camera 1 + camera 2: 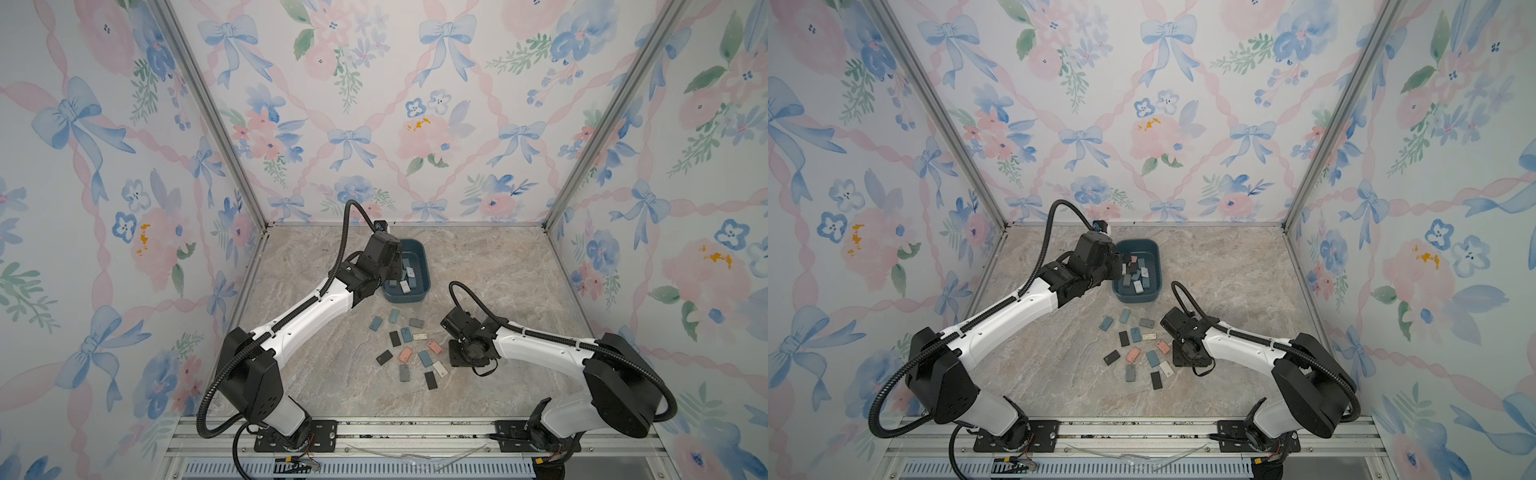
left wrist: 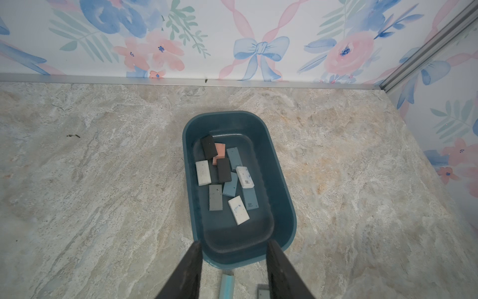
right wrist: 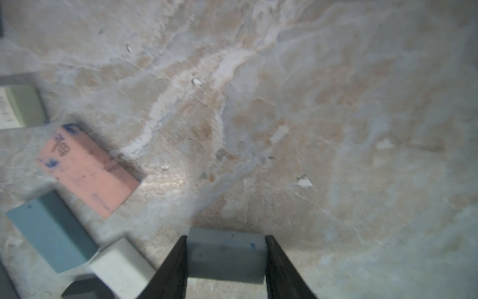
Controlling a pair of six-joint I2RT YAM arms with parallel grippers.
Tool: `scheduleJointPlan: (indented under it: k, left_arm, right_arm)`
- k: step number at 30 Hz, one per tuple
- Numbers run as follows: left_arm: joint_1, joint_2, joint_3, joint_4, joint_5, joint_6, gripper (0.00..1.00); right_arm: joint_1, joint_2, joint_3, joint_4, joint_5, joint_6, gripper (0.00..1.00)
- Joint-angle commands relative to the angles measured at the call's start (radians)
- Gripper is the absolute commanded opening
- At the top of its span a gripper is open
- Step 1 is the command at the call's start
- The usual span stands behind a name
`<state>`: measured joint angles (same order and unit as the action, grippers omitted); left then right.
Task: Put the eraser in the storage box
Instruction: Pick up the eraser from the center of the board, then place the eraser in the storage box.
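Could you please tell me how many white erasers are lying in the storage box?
3 in the storage box: one white eraser beside a black eraser, another among blue erasers, a third beside the grey eraser. More could hide underneath.

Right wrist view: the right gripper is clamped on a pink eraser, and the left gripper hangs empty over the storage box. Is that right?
Only the colour is wrong. In the right wrist view the right gripper is clamped on a grey-blue eraser; the pink eraser lies apart. The left gripper does hang empty over the storage box.
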<state>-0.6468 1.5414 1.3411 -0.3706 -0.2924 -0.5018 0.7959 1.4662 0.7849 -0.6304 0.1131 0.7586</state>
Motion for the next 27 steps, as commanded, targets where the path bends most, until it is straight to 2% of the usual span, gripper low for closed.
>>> scheduleJointPlan:
  k: [1,7,11,17,20,27]
  left_arm:
    - [0.006,-0.012,-0.023,0.004,-0.02,-0.016,0.44]
    - [0.016,-0.032,-0.056,0.004,-0.032,-0.024,0.44]
    - [0.031,-0.043,-0.082,0.004,-0.033,-0.034,0.44]
    - [0.055,-0.086,-0.129,0.004,-0.032,-0.049,0.44]
    - [0.066,-0.106,-0.148,0.004,-0.033,-0.052,0.44]
    - [0.093,-0.145,-0.19,0.004,-0.03,-0.07,0.44]
  right_arm:
    - [0.0,-0.028,0.054,-0.056,0.009,-0.033,0.47]
    - [-0.05,-0.039,0.147,-0.075,0.005,-0.109,0.48]
    - [-0.109,0.023,0.265,-0.077,-0.022,-0.216,0.49]
    - [-0.169,0.183,0.532,-0.099,-0.046,-0.355,0.49]
    - [-0.189,0.308,0.67,-0.114,-0.065,-0.404,0.49]
    - [-0.211,0.512,0.933,-0.149,-0.092,-0.443,0.49]
